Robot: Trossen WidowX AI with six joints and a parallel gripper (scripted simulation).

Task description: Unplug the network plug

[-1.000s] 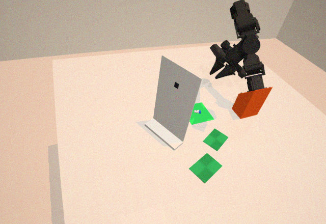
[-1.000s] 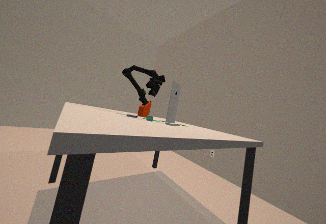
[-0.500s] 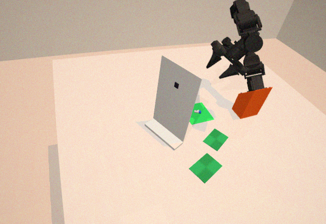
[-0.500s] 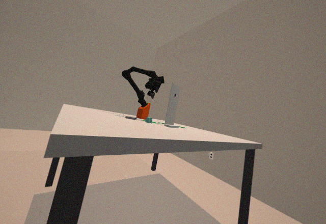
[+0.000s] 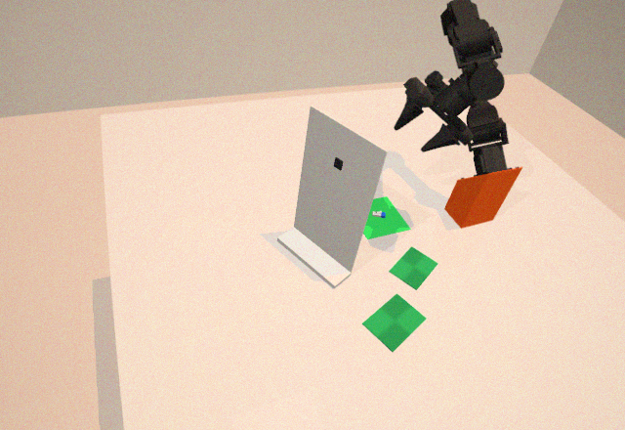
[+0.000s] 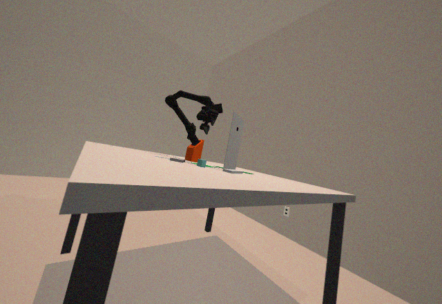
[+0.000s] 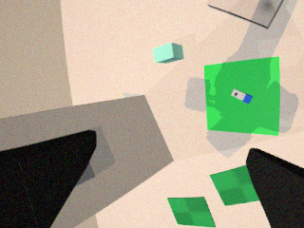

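The plug point(image 5: 378, 213) point(image 7: 241, 96), white with a blue end, lies on the table inside the bright green marked square point(image 5: 391, 227) point(image 7: 266, 119), well clear of its edges. It is out of the socket; the tab is too small to make out. The grey panel point(image 5: 333, 197) point(image 6: 233, 147) point(image 7: 133, 116) stands upright, with a dark opening point(image 5: 338, 163) point(image 6: 237, 128) through it. My gripper point(image 5: 409, 138) point(image 7: 171, 147) is wide open and empty, high above the table on the arm's side of the panel. The fingers touch neither plug nor panel.
A teal block point(image 6: 201, 162) point(image 7: 167, 53) lies near the square. Two darker green checkered patches point(image 5: 413, 268) point(image 5: 394, 322) lie on the table beside the panel. The orange base point(image 5: 479, 197) point(image 6: 193, 152) carries the arm. A flat grey piece point(image 6: 177, 159) lies near the base.
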